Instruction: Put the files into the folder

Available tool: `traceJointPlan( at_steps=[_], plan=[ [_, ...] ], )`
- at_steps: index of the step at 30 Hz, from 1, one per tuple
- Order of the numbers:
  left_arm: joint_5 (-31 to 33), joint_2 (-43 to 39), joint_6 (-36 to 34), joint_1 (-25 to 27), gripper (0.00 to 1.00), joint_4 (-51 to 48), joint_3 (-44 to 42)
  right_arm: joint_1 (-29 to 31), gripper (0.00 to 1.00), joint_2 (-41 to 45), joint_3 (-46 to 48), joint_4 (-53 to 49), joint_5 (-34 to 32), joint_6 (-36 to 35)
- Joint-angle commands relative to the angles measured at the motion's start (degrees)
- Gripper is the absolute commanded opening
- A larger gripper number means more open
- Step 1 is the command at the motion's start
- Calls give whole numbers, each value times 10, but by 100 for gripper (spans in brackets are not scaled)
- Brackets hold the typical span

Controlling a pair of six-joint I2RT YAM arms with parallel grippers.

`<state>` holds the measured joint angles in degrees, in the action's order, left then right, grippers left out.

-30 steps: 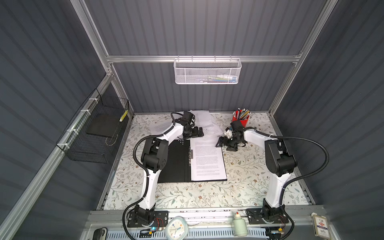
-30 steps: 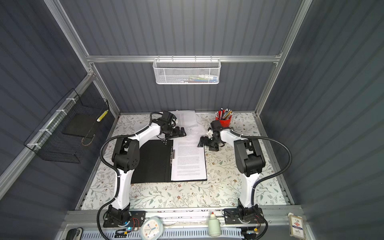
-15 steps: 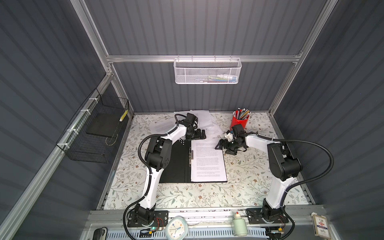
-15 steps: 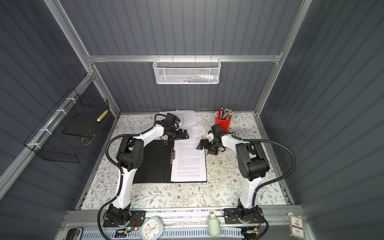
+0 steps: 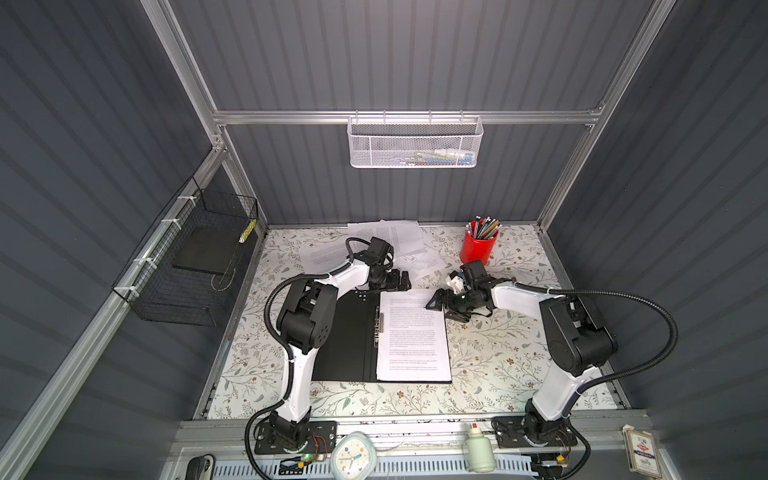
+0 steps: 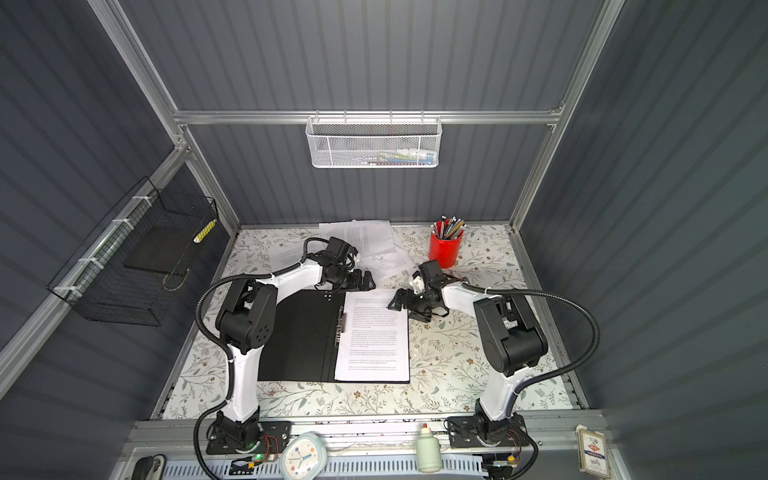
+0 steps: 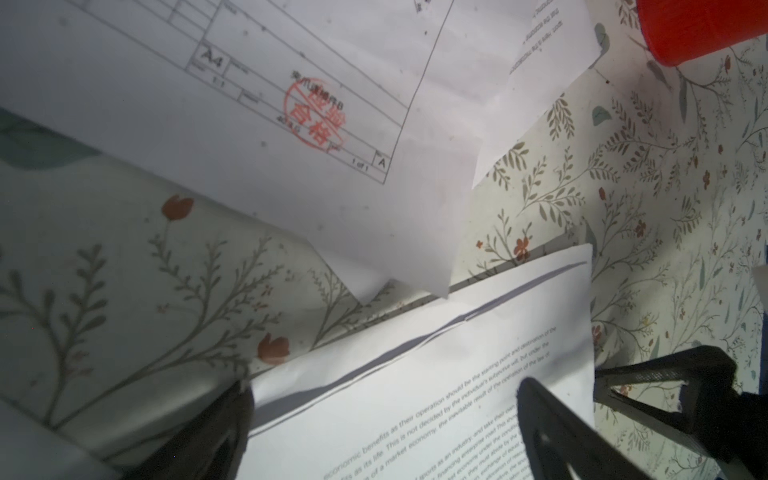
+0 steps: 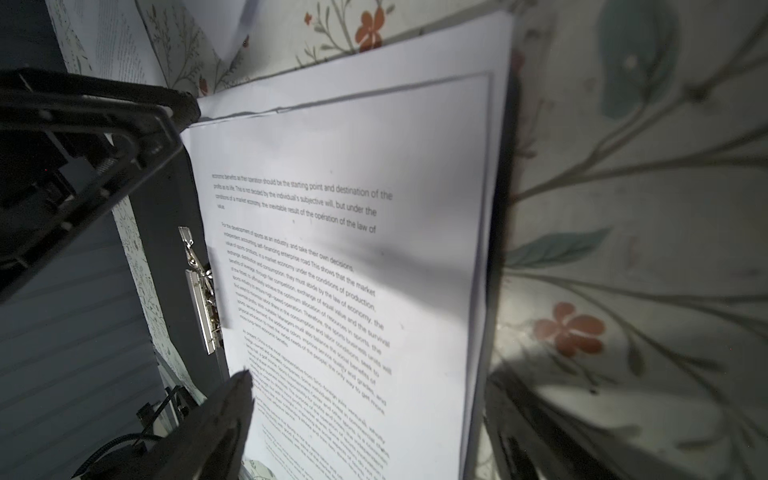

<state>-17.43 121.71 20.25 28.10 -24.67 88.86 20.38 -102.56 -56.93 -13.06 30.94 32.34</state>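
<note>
Table: a flat top under a leaf-and-flower cloth [image 5: 498, 353], seen whole in both top views.
Room: dark grey ribbed walls on three sides, with silver rails.
Back wall: a white mesh basket [image 5: 415, 143] hangs at 12 o'clock.
Left wall: a black wire basket [image 5: 195, 257] hangs at 9 o'clock.
Cup: a red cup [image 5: 478, 249] full of pencils stands on the cloth at 1 o'clock.
Front rail: a clock [image 5: 353, 457], a small bottle [image 5: 479, 451] and a card box [image 5: 642, 453] sit from 6 to 4 o'clock.
Folder: the folder [image 5: 349, 336] lies open and flat in the middle of the table, black side up, with a metal clip [image 5: 379, 326] down its middle.
Pile: a pile [image 5: 413, 336] of files lies on the folder's right half, text up, just beside the clip.
Loose sheets: more loose sheets [image 5: 386, 241] lie spread at 12 o'clock of the folder; one has a red stamp [image 7: 316, 112].
Left arm: it stands at 7 o'clock, bends at the elbow and reaches to the folder's far edge.
Left gripper: the left gripper [image 5: 401, 283] is low at the pile's far edge, jaws spread wide, pinching nothing.
Right arm: it stands at 5 o'clock and reaches in low from 3 o'clock.
Right gripper: the right gripper [image 5: 442, 309] is at the pile's far right corner, jaws spread wide. One finger [image 8: 224, 415] is over the paper and the other is over the cloth. I cannot tell if they touch.
</note>
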Motion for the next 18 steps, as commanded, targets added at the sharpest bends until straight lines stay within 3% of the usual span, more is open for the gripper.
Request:
traceJointPlan(
  at_steps=[1, 8, 12, 18],
  plan=[
    [-10, -6, 20, 2, 100, -50, 0, 4, 88, -11, 12, -13, -8, 15],
    [20, -60, 65, -38, 100, -84, 79, 10, 88, 15, 4, -7, -39, 20],
    [75, -106, 64, -84, 100, -104, 72, 10, 92, 47, -7, -9, -54, 4],
    [71, -125, 52, -176, 100, -100, 19, 15, 90, 11, -77, -37, -26, -21]
  ],
)
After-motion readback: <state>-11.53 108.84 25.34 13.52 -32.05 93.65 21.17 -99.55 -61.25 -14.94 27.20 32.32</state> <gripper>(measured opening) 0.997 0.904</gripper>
